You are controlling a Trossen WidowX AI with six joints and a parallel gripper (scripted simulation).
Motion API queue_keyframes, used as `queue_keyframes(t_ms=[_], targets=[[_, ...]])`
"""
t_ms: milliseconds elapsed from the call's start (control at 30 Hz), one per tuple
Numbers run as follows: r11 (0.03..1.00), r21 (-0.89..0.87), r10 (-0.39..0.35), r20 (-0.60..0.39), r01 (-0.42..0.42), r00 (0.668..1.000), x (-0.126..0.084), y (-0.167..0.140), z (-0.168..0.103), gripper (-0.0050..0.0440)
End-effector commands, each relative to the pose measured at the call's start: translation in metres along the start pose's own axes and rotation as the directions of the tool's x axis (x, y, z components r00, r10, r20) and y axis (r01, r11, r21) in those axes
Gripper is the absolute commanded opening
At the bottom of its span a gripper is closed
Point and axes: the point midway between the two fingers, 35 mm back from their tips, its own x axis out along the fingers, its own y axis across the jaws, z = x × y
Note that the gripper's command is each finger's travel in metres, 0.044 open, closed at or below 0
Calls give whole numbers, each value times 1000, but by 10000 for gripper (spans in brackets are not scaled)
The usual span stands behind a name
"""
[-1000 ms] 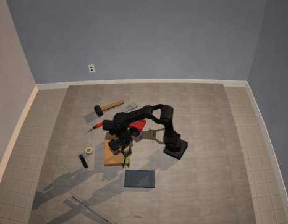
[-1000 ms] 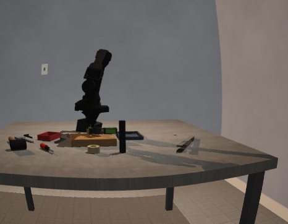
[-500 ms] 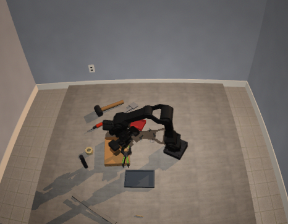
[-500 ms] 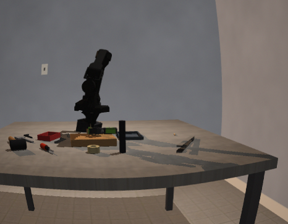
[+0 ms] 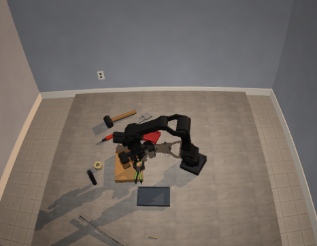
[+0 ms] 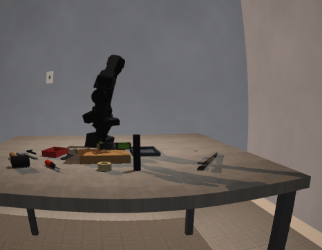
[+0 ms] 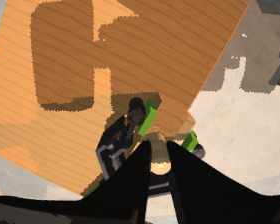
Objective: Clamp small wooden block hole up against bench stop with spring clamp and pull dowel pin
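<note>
At the near right edge of the wooden board (image 5: pixel 123 171), the spring clamp (image 5: pixel 138 176) with its green handles lies pointing toward the dark tray (image 5: pixel 153 196), and the end effector (image 7: pixel 159 156) is closed on something small and tan at the clamp's head; from the wrist view this looks like the dowel pin or the small block (image 7: pixel 161 164), but I cannot tell which. In that view the two black fingers meet over the pale piece, with green clamp parts on either side of them. The board carries the arm's shadow across its grain. Around it on the desk (image 6: pixel 236 179) sit a roll of tape (image 5: pixel 98 165) and an upright black cylinder (image 5: pixel 92 177) to the left, a red-handled screwdriver (image 5: pixel 105 138) and a mallet (image 5: pixel 118 117) further back, and a red tray (image 5: pixel 152 136) beside the arm. A long dark ruler (image 6: pixel 207 161) lies well apart near the front edge, with a tiny tan bit (image 5: pixel 152 237) close to it.
</note>
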Motion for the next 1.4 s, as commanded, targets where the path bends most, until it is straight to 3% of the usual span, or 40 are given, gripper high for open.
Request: queue_keyframes(t_ms=[0, 433, 867, 933, 1167, 1367], targets=[[995, 99, 0, 1, -1, 1000, -1, 0, 0, 0], [906, 423, 0, 1, -1, 1000, -2, 0, 0, 0], [659, 752, 0, 1, -1, 1000, -2, 0, 0, 0], [659, 752, 0, 1, -1, 1000, -2, 0, 0, 0], [502, 865, 0, 1, -1, 1000, -2, 0, 0, 0], [431, 903, 0, 1, -1, 1000, -3, 0, 0, 0]])
